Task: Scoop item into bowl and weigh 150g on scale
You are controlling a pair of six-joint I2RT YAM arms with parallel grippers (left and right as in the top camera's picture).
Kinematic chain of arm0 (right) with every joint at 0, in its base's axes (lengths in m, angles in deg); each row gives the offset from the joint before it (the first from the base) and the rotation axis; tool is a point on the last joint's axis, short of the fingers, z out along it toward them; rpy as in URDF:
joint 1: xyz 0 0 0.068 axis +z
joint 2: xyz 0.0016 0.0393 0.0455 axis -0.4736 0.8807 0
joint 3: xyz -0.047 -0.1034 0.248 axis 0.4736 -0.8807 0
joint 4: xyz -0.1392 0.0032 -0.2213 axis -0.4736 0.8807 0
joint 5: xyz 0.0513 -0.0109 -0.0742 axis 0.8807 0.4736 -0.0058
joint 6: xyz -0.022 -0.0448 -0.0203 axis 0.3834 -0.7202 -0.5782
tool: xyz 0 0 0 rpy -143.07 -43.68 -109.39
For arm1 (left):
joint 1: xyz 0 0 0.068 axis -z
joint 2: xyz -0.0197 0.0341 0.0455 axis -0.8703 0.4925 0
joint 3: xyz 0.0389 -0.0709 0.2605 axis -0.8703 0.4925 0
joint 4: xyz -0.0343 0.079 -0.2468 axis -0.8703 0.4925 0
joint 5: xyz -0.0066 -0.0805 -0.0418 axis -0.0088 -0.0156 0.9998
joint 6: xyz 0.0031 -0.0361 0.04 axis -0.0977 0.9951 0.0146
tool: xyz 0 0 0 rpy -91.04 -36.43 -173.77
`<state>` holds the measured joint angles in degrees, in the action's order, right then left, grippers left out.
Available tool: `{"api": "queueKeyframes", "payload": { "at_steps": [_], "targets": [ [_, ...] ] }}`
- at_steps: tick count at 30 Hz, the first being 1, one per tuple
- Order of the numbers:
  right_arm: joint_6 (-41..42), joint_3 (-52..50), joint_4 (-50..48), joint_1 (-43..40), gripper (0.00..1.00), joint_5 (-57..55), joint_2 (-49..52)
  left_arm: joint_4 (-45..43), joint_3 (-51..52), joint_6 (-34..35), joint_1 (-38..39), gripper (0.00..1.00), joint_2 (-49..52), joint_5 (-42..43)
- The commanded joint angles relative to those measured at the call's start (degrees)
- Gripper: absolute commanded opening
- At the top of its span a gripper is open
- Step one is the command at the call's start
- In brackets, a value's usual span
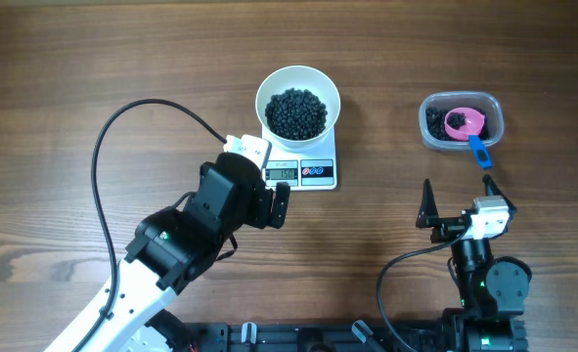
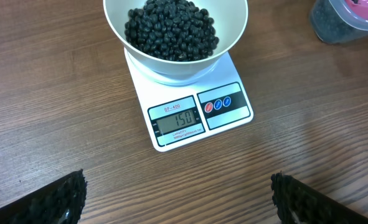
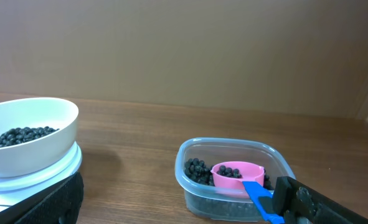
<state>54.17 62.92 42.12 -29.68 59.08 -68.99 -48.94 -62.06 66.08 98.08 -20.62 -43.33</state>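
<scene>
Task looks done, by my read: bowl of beans sits on scale, top centre of left wrist view; display reads 150; label above it approx. "SF-400". Pink scoop lies in clear tub, upper right overhead, w/ spare beans. Left gripper & right gripper both wide open, holding nothing; no scooping left.

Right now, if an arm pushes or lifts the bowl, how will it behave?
Probably light for its size: the bowl is only partly filled with beans. It sits raised on the scale, rim wider than its base, so a high push may tip or slide it off. The smooth wall looks slippery; tilting would likely spill loose beans.
</scene>
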Motion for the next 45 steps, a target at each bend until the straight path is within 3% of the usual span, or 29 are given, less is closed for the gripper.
{"api": "queueKeyframes", "payload": {
  "at_steps": [1, 11, 18, 27, 33, 45],
  "targets": [
    [0.3, -0.1, 0.0, 0.3, 1.00, -1.0, -0.7, -0.2, -0.1, -0.9, -0.2, 1.00, -0.1, 0.3],
    [0.3, -0.1, 0.0, 0.3, 1.00, -1.0, -0.7, 2.4, -0.1, -0.7, -0.2, 1.00, -0.1, 0.3],
    [0.3, -0.1, 0.0, 0.3, 1.00, -1.0, -0.7, -4.4, -0.1, -0.7, -0.7, 1.00, -0.1, -3.7],
    [0.3, -0.1, 0.0, 0.3, 1.00, -1.0, -0.7, -19.8, 6.7, -0.7, -16.8, 1.00, -5.2, -5.7],
    [0.3, -0.1, 0.0, 0.3, 1.00, -1.0, -0.7, -22.4, 10.1, -0.7, -26.9, 1.00, -12.1, -3.0],
    [0.3, -0.1, 0.0, 0.3, 1.00, -1.0, -0.7, -27.8, 30.0, -0.7, -37.3, 1.00, -38.5, 7.0]
  ]
}}
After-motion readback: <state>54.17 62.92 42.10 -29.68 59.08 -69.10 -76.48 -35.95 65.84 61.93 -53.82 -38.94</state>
